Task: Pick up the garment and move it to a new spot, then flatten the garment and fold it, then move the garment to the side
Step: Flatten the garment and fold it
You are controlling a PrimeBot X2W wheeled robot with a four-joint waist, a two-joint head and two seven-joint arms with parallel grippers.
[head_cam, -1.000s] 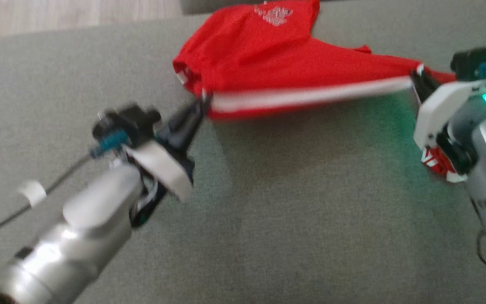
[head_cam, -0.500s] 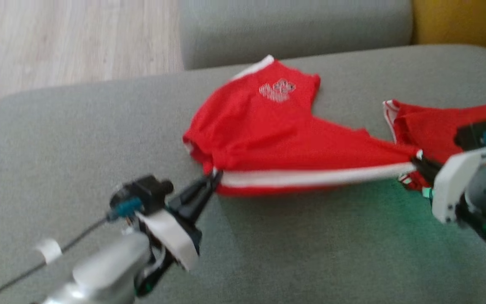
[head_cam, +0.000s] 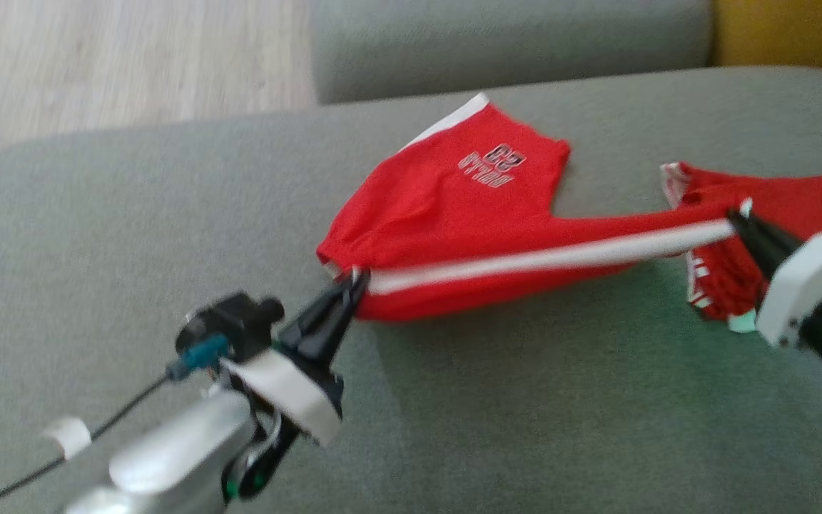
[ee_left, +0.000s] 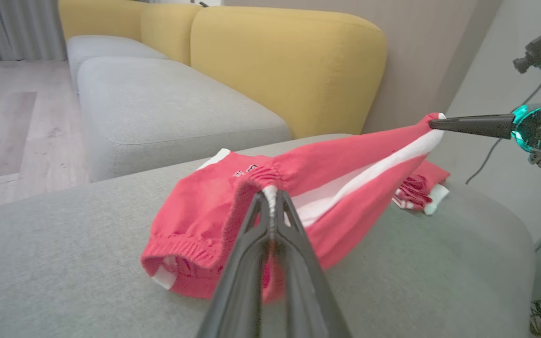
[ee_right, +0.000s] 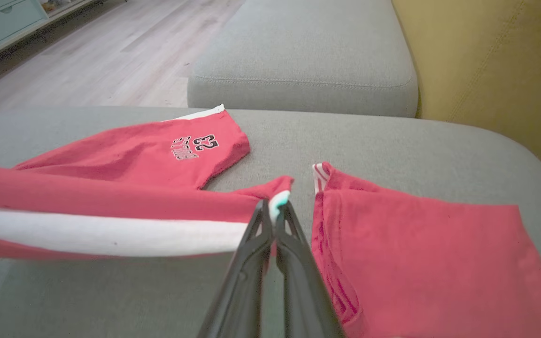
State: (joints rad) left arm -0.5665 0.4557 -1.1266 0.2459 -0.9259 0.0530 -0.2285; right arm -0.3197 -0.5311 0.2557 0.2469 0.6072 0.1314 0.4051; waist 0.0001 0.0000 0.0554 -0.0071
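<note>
You have the red garment (head_cam: 454, 214) stretched between both arms over the grey seat cushion (head_cam: 525, 414). Your left gripper (head_cam: 354, 280) has its fingers (ee_left: 247, 253) pressed together on the elastic waistband end of the white side stripe (head_cam: 546, 258); in the left wrist view they meet with only the fabric edge between them. Your right gripper (head_cam: 737, 216) is pinched the same way on the other end of that stripe, at the leg hem, closed tight on the cloth. The stripe runs taut and lifted between the two grips, while the far part of the garment, the leg with the printed number (head_cam: 491, 163), lies on the cushion. A second red garment (ee_right: 421, 253) lies flat on the same cushion just beside your right gripper. Beyond the cushion you see another grey seat (ee_right: 303, 51) and a yellow backrest (ee_left: 289, 65)
</note>
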